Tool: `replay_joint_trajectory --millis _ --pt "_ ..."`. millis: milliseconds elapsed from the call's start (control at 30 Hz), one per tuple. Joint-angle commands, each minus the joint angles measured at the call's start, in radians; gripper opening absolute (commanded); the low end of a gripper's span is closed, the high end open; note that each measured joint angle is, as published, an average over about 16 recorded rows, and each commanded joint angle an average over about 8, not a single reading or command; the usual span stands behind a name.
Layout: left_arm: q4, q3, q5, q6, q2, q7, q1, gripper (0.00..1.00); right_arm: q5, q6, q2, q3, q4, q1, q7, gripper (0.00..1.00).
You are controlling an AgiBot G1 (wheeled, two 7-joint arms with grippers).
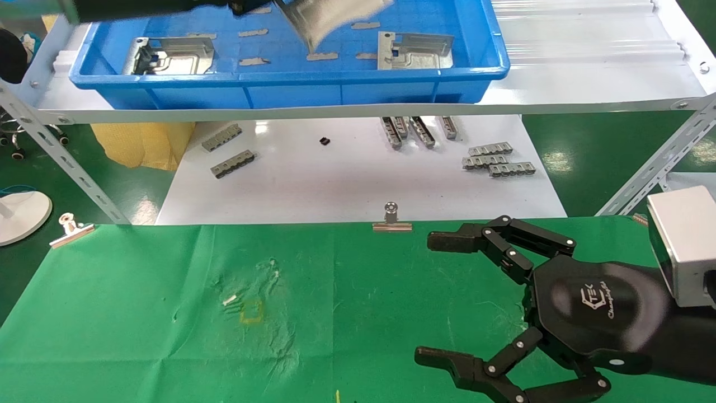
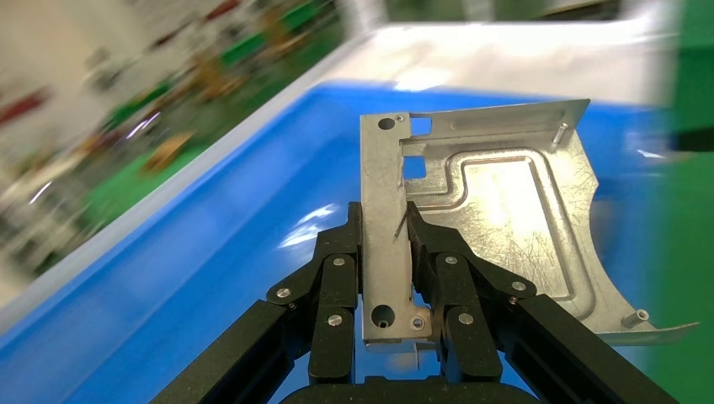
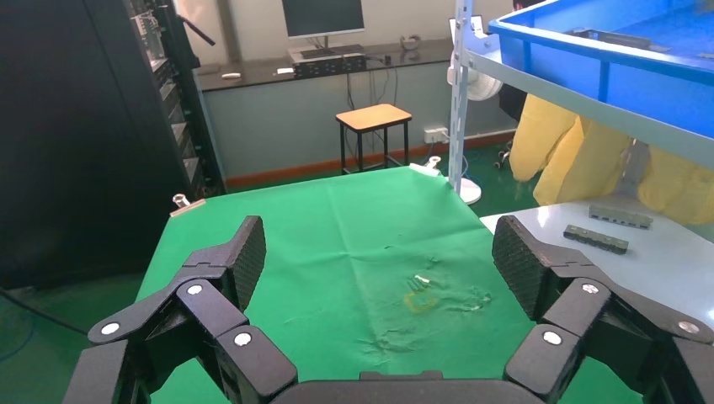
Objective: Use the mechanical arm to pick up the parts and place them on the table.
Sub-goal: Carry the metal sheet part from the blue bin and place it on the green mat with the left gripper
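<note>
Cloth (image 1: 140, 313) creased; room (image 3: 320, 101) perhaps office.

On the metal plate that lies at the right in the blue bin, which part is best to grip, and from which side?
Probably the raised bent edge of the right plate, from above. It lies flat on the blue bin floor, so only that upright edge offers two opposed faces.

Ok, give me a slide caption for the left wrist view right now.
Left gripper shut on a stamped metal part, lifted above the blue bin.
</note>
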Motion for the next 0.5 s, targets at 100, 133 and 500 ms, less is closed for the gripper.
replay_joint_trajectory --millis 100,133,500 --pt "-0.039 -0.01 -0.039 0.205 -0.048 0.118 0.032 0.0 0.0 0.0 0.0 0.0 0.0 0.0 0.0 1.0" --pt "-0.053 -0.006 -0.042 0.242 -0.063 0.148 0.043 0.0 0.0 0.0 0.0 0.0 0.0 0.0 0.0 1.0" --pt "-0.178 0.111 -0.045 0.308 -0.262 0.392 0.131 0.0 0.0 0.0 0.0 0.0 0.0 0.0 0.0 1.0"
